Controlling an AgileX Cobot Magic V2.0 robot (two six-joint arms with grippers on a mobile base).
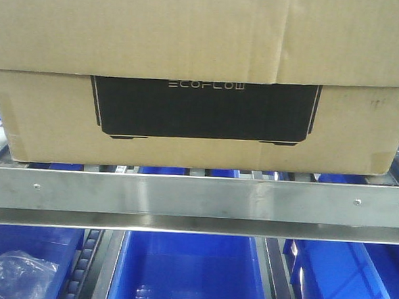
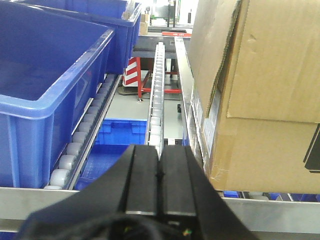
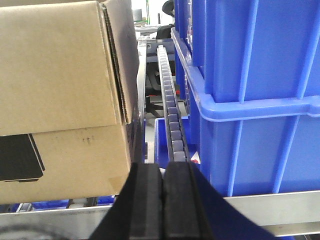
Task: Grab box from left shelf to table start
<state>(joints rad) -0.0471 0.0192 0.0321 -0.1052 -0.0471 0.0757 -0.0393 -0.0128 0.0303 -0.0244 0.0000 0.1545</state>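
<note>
Right now you are at the approach step. The box (image 1: 205,55) sits on the shelf (image 1: 197,195), its base just behind the steel front edge and its black panel (image 1: 205,112) facing you. Nothing grips it, and the table is in no view.

From the left wrist camera, the left gripper (image 2: 160,175) has its two black fingers pressed flat together with nothing between them. The box's left end stands at 2 o'clock from it, near but apart. A roller track (image 2: 156,90) runs off towards 12 o'clock, and a blue bin (image 2: 50,100) fills 10 o'clock.

From the right wrist camera, the right gripper (image 3: 163,195) is likewise closed up and empty. The box's right end is at 10 o'clock and stacked blue bins (image 3: 250,100) crowd in at 2 o'clock, with a second roller track (image 3: 172,115) between them.

So each arm is lined up with the lane beside one end of the box. I judge the next move to be a two-arm squeeze. Run both grippers forward along those lanes, then press inward against the cardboard ends, left towards 3 o'clock and right towards 9 o'clock. Keep the pressure even, since the carton is wide. You must then lift it over the front edge before drawing it back towards 6 o'clock. Mind the right-hand lane, which looks tight.
</note>
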